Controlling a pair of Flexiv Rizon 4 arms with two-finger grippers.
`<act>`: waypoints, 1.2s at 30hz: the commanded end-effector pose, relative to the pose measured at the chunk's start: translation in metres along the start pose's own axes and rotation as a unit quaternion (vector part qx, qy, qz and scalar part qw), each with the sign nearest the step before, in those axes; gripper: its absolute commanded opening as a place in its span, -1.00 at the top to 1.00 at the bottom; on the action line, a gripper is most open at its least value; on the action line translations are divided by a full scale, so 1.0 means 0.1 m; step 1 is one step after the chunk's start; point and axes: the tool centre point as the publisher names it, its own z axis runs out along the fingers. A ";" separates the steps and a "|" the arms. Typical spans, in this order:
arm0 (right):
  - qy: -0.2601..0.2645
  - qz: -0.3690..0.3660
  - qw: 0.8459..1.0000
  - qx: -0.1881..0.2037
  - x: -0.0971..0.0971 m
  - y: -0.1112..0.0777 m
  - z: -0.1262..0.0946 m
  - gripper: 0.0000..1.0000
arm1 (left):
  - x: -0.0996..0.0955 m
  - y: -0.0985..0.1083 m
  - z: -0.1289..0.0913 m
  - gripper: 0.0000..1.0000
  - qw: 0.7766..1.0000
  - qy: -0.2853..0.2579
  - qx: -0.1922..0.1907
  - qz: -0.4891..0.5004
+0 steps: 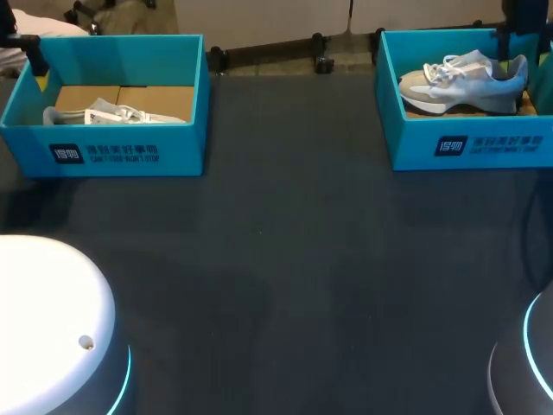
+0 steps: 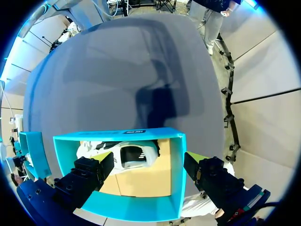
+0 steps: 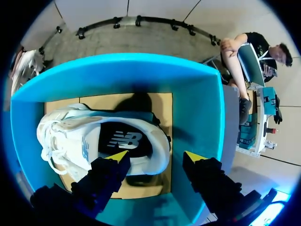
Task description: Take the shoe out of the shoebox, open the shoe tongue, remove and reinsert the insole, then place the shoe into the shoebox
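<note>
1. The left shoebox (image 1: 121,151) (image 2: 176,174), teal with a cardboard floor, stood at the far left of the dark table (image 1: 302,277). The white sneaker (image 1: 112,112) (image 2: 129,153) lay inside it, close against one long wall.
2. The left gripper (image 2: 149,160) hung above that box with its fingers spread wide and nothing between them in contact. The white sneaker lay below, nearer one finger than the other.
3. The right shoebox (image 1: 467,143) (image 3: 200,113), also teal, stood at the far right, well apart from the first. The grey-and-white sneaker (image 1: 462,79) (image 3: 94,136) rested on its sole inside, with its toe pointing toward the left shoebox.
4. The right gripper (image 3: 155,157) hung over this box with its fingers apart, gripping nothing. One yellow tip was above the heel end of the shoe's opening, where a dark insole showed. The other was above bare cardboard beside the box wall. Whether the first tip touched the shoe could not be told.
</note>
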 end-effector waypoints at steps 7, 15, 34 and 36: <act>0.009 0.000 1.000 0.021 0.03 0.10 0.24 -0.27 | 0.00 0.00 -0.01 -1.00 1.000 0.001 0.000 0.001; 0.019 0.002 0.999 0.028 0.03 0.11 0.34 -0.22 | 0.00 0.00 -0.01 -1.00 1.000 0.001 0.000 0.001; 0.040 0.006 0.998 0.049 0.08 0.05 0.55 -0.37 | 0.00 0.00 -0.01 -1.00 1.000 0.001 0.000 0.001; 0.044 0.005 0.998 0.051 0.09 0.04 0.57 -0.40 | 0.00 0.00 -0.01 -1.00 1.000 0.001 0.000 0.001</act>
